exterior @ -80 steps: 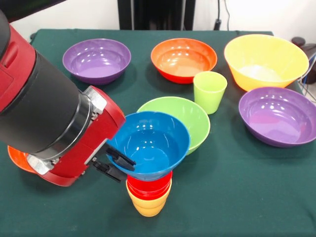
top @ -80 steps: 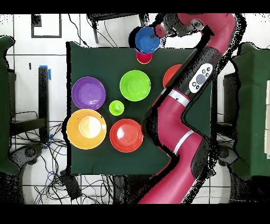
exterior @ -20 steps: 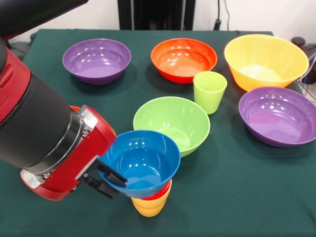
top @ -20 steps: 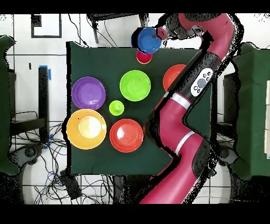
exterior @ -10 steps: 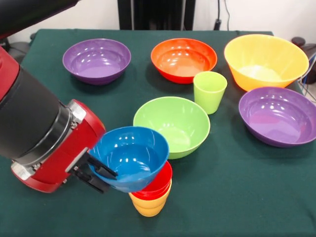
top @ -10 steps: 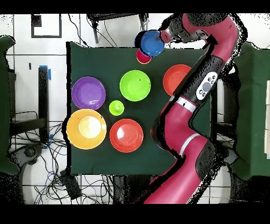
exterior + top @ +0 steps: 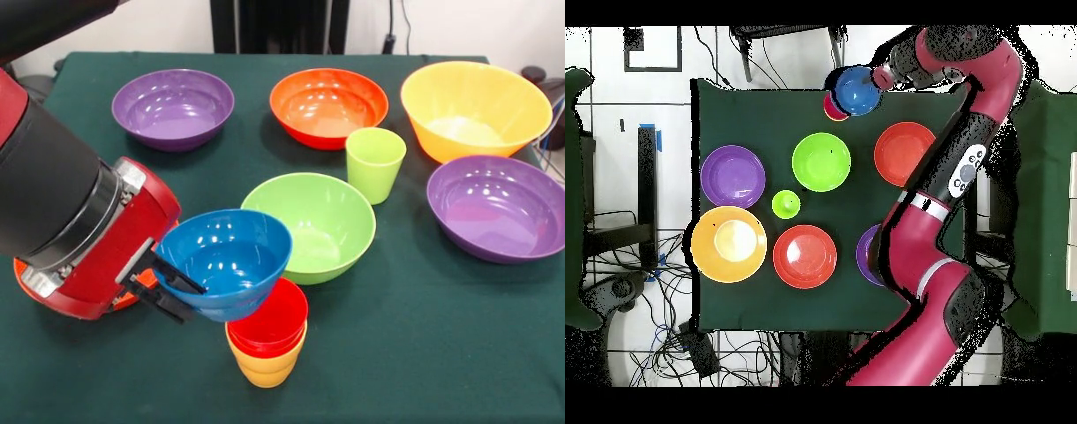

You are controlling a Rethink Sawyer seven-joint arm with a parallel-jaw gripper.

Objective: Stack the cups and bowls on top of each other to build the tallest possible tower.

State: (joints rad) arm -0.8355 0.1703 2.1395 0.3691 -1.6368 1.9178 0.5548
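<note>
My gripper [image 7: 172, 290] is shut on the left rim of the small blue bowl [image 7: 228, 261] and holds it tilted, above and to the left of the cup stack. The red cup [image 7: 272, 325] sits nested in the yellow cup [image 7: 265, 369], its mouth mostly uncovered. The blue bowl's lower edge overlaps the red cup's rim; I cannot tell whether they touch. The light green bowl [image 7: 322, 221] stands just behind, and the green cup [image 7: 375, 163] behind that. In the overhead view the blue bowl [image 7: 858, 90] hangs beside the red cup [image 7: 832, 108] at the table's edge, held by the gripper [image 7: 877, 80].
A purple bowl [image 7: 172, 106], a red-orange bowl [image 7: 328, 104] and the large yellow bowl [image 7: 475, 106] line the far side. A second purple bowl [image 7: 499, 205] is at the right. Another red-orange bowl [image 7: 903, 153] lies under my arm, mostly hidden in the front view.
My gripper has carried the blue bowl left and a little down, off the centre of the cup stack, so the red cup's mouth now shows. The other bowls and the green cup have not moved.
</note>
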